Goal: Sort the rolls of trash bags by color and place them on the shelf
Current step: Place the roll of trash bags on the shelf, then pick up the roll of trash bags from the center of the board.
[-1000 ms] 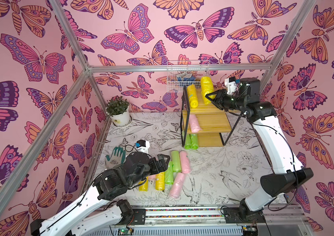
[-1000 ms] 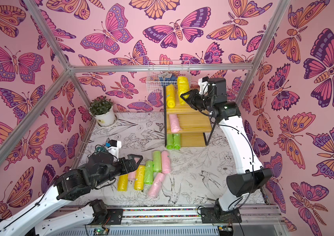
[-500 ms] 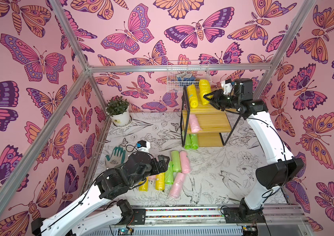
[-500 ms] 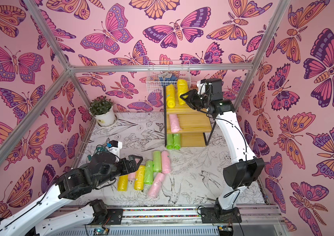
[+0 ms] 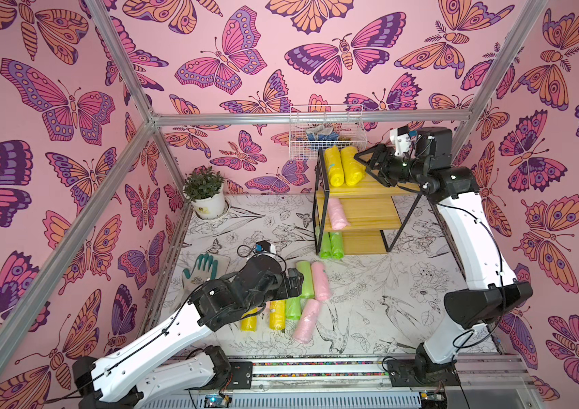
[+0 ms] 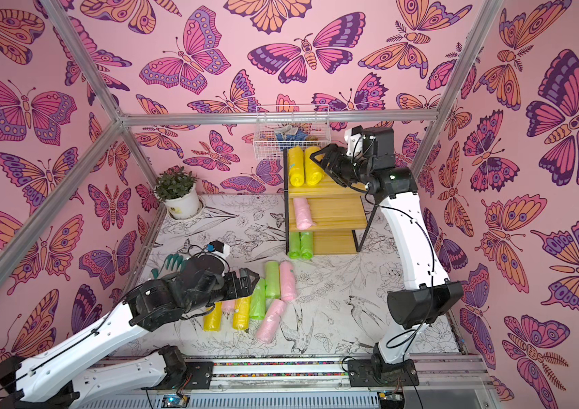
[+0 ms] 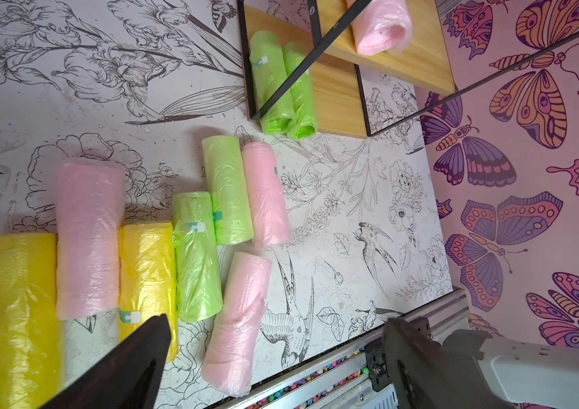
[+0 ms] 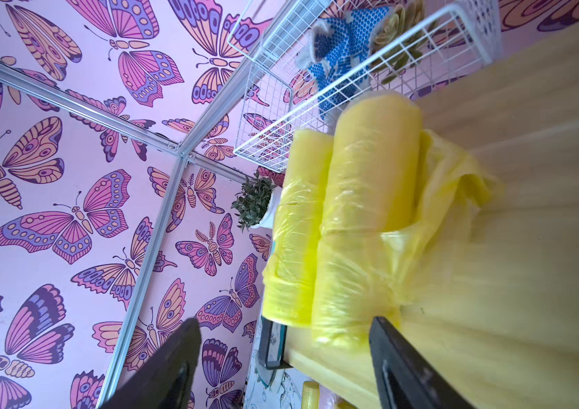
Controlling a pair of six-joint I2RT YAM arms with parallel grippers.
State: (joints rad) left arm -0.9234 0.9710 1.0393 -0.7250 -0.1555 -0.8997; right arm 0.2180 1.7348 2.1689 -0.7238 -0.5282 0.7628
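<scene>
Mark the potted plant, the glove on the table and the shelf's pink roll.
potted plant [image 5: 209, 209], in a top view, on its white pot.
glove [image 5: 205, 265], in a top view, on its green fingers.
pink roll [image 5: 336, 214], in a top view, on its middle.

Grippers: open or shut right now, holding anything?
Left gripper: open, holding nothing.
Right gripper: open, holding nothing; yellow roll lies on the shelf.

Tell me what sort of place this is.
Most likely a staged robot test cell, not a home: an aluminium frame holds butterfly-print walls, the left arm and right arm sit on a front rail, and a small shelf stands on a printed tabletop.
</scene>
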